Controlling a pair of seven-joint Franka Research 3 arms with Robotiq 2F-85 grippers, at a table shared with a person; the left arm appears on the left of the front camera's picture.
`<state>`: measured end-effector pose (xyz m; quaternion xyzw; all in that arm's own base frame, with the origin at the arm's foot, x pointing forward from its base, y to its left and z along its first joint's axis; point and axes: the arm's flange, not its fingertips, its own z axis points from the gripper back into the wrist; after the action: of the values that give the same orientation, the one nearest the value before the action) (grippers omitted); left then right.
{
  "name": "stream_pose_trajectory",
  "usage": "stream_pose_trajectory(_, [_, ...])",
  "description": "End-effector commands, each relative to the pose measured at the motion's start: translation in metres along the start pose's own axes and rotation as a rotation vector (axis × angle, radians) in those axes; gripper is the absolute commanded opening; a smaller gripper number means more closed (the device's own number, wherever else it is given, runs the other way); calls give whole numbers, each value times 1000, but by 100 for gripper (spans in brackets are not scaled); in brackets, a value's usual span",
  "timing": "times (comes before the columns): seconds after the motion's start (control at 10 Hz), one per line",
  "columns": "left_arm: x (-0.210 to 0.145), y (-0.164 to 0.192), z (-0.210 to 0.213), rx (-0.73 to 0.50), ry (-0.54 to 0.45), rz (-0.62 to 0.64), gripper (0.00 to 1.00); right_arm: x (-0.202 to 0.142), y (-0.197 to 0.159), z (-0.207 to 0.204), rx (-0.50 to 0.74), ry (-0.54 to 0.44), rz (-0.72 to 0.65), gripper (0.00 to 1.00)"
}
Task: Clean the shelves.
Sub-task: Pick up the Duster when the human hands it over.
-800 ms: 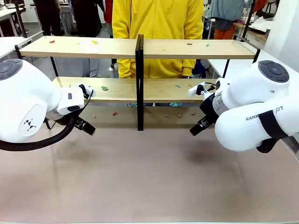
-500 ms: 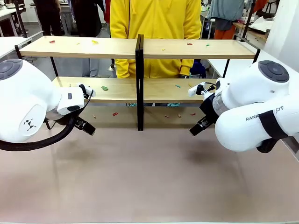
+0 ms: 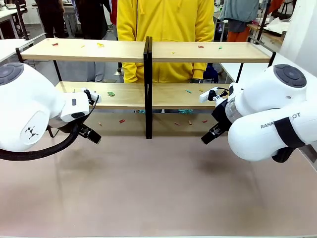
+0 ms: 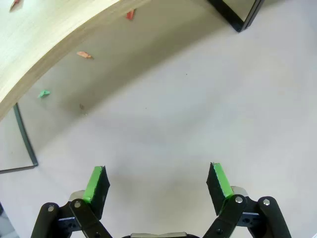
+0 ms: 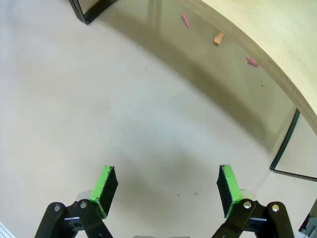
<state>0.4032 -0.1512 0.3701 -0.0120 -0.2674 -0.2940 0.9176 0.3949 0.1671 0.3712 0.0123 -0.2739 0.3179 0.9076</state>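
Front view: I find the shelves [image 3: 198,51] standing across the far half of the table [image 3: 158,193], their long axis running from my left to my right, boards level, black centre post upright at the middle and open faces turned toward the arms. A person in a yellow top [image 3: 166,20] stands just behind them. Small coloured scraps [image 3: 111,93] lie on both boards and on the table under the lower one. The left gripper [image 3: 89,134] hangs low, in front of the left half of the rack and apart from it; the right gripper [image 3: 210,135] hangs likewise before the right half. Left wrist view: the left gripper [image 4: 157,179] has its green pads [image 4: 96,183] spread wide with nothing between them, above bare table. The lower board's edge [image 4: 44,39] crosses the upper left corner, well beyond the fingertips, with three scraps [image 4: 84,54] in its shadow. Right wrist view: the right gripper [image 5: 168,186] is equally spread and holds nothing; the board [image 5: 277,34] fills the upper right corner, clear of the pads, scraps [image 5: 218,38] beneath it.
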Motion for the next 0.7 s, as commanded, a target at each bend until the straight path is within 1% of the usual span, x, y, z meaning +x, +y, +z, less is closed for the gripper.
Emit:
stream_pose_trajectory(0.0, [0, 0, 0, 0, 0, -1, 100, 0, 0, 0, 0, 0, 0, 100])
stream_pose_trajectory(0.4, [0, 0, 0, 0, 0, -1, 100, 0, 0, 0, 0, 0, 0, 100])
stream_pose_trajectory(0.5, [0, 0, 0, 0, 0, 0, 100, 9, 5, 26, 43, 39, 47, 100])
stream_pose_trajectory(0.6, [-2, 0, 46, -44, -41, 68, 100, 12, 5, 64, 90, 50, 16, 100])
